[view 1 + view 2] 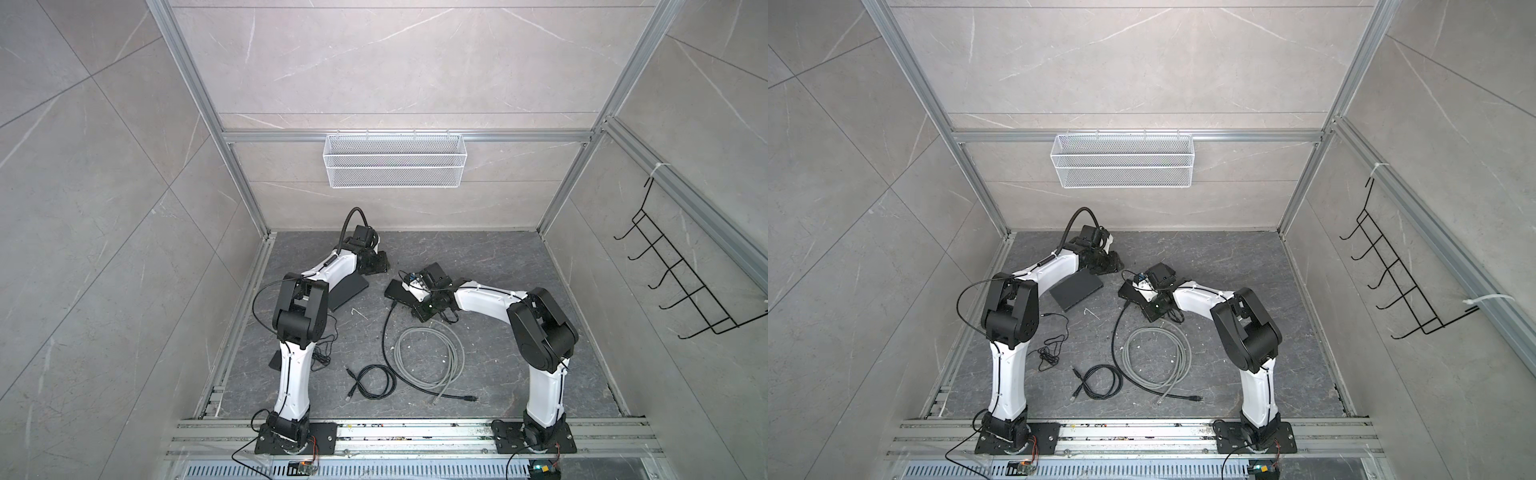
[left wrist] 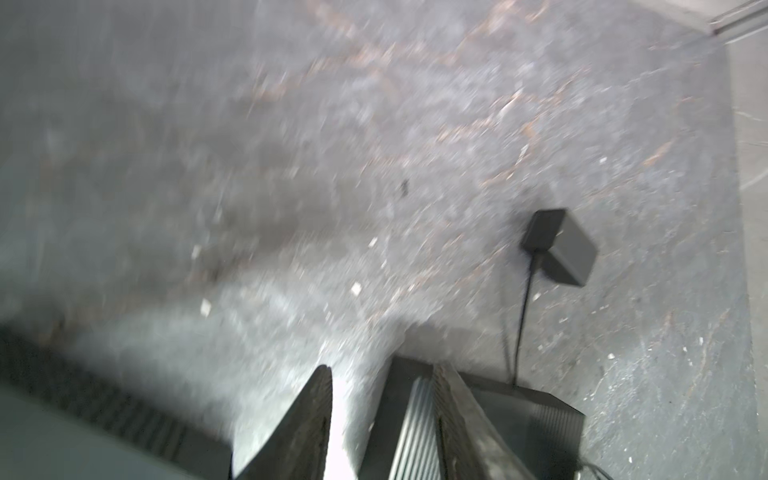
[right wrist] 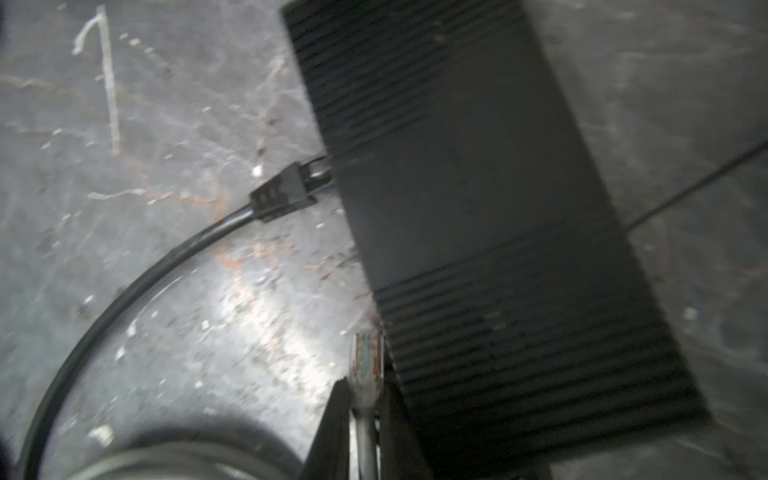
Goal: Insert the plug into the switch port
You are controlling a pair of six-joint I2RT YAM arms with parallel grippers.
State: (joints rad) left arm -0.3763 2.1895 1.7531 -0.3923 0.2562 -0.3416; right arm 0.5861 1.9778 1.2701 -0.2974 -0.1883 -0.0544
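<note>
Right gripper (image 3: 365,388) clamped tight on clear plug (image 3: 366,359); grey cable (image 3: 365,436) trailing back between fingers; plug tip just beside long side of black ribbed switch (image 3: 478,208), touching or not, can't tell; black connector (image 3: 284,191) against same side, further along; switch lying flat under that gripper in a top view (image 1: 394,291); left gripper (image 2: 382,399) jaws part-spread, nothing pinched between; one finger over edge of same black switch (image 2: 540,428).

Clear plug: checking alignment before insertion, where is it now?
In the right wrist view, the clear plug is pinched in the fingers of the right gripper, tip beside the black switch.
</note>
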